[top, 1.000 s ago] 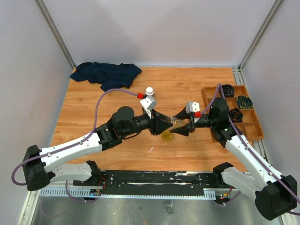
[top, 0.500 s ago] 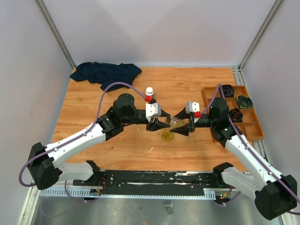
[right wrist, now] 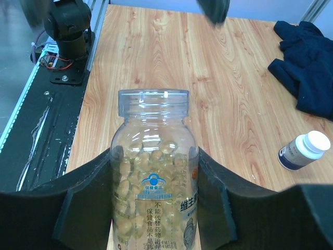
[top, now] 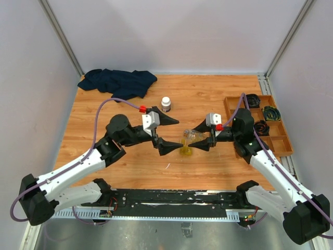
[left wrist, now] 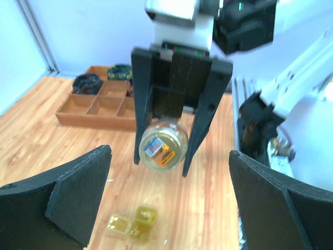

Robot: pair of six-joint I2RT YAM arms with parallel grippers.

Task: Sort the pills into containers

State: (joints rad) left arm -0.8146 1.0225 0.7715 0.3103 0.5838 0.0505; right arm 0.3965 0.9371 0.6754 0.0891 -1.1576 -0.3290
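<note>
My left gripper (top: 178, 136) has backed off, jaws apart, empty; my right gripper (top: 201, 139) clamps the clear pill-filled bottle (right wrist: 153, 182), probably ready to fill the flat translucent yellow case (left wrist: 132, 225).

Table (top: 208, 94): cloth (top: 117, 82), bottle (top: 166, 104), tray (top: 279, 144), yellow case (top: 186, 151)

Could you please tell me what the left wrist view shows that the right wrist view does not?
Only the left wrist view shows the yellow case lying on the table, the wooden compartment tray, and the top face of the clear pill bottle's lid. Only the right wrist view shows the white-capped bottle, the dark blue cloth, and the pill bottle's side with the yellowish capsules inside. Both show the clear pill bottle clamped in the right gripper above the wooden table.
</note>
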